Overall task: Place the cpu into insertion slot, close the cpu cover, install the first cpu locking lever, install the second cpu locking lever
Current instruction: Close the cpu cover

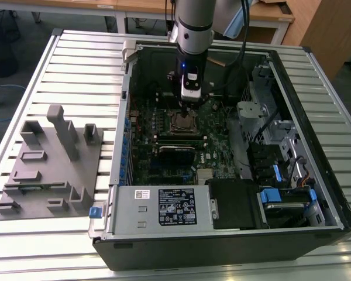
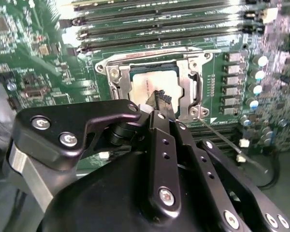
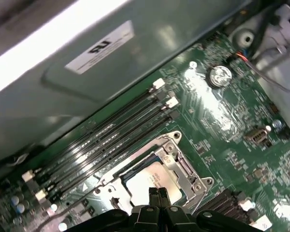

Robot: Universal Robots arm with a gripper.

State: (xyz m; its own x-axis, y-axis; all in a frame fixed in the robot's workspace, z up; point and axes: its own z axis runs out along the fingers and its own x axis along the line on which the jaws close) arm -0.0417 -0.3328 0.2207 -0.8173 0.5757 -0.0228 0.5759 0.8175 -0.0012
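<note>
The desk of metal slats carries an open computer case across the centre and right of the exterior view. A grey fixture block lies at the exterior view's left, apart from the case.

Inside the case:
- The motherboard lies flat on the case floor.
- A silver power-supply box sits along the lower edge of the exterior view.
- The arm enters from the top centre and reaches down to the socket.

On the motherboard, both wrist views show the cpu seated in the socket. The cpu cover lies flat around it, just beside the memory slots.

The jaws are pressed together, pinching nothing, with their tips directly over the cpu. Contact between the tips and the cpu cannot be determined.

A thin lever rod slants away from one socket corner; its far end is blurred. The arm's black linkage hides part of the socket.
</note>
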